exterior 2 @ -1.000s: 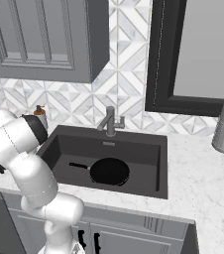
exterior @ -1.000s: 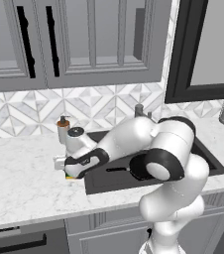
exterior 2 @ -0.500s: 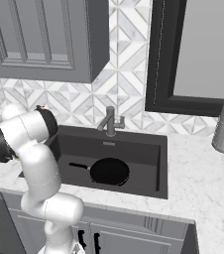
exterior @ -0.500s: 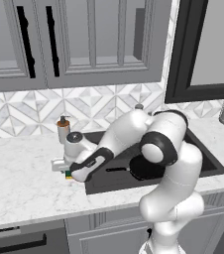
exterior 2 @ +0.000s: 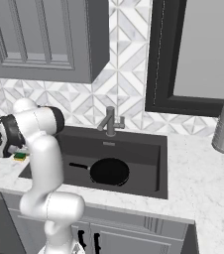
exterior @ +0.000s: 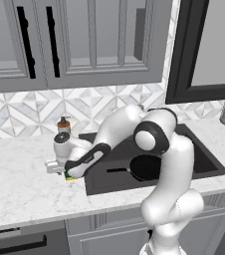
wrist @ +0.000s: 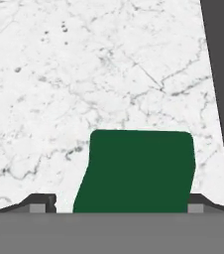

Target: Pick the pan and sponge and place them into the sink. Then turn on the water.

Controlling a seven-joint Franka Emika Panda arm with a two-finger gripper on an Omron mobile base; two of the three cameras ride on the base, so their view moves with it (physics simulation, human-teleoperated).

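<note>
Tool (wrist: 118, 203) open, jaws wide, 1 fingertip showing on either side of the sponge (wrist: 136, 171); no grip closed yet. Sponge flat on the desk (exterior: 25, 184), just beside the left rim of the sink (exterior 2: 153, 168), green face up. Pan (exterior 2: 109, 171) already flat on the sink floor, handle pointing toward the sponge side. Judged progress: step 1 of 3 complete. Remaining: close on the sponge, carry over the sink rim, release inside the sink, then operate the faucet (exterior 2: 110, 121) at the back edge of the sink. No water visible at the spout.
</note>
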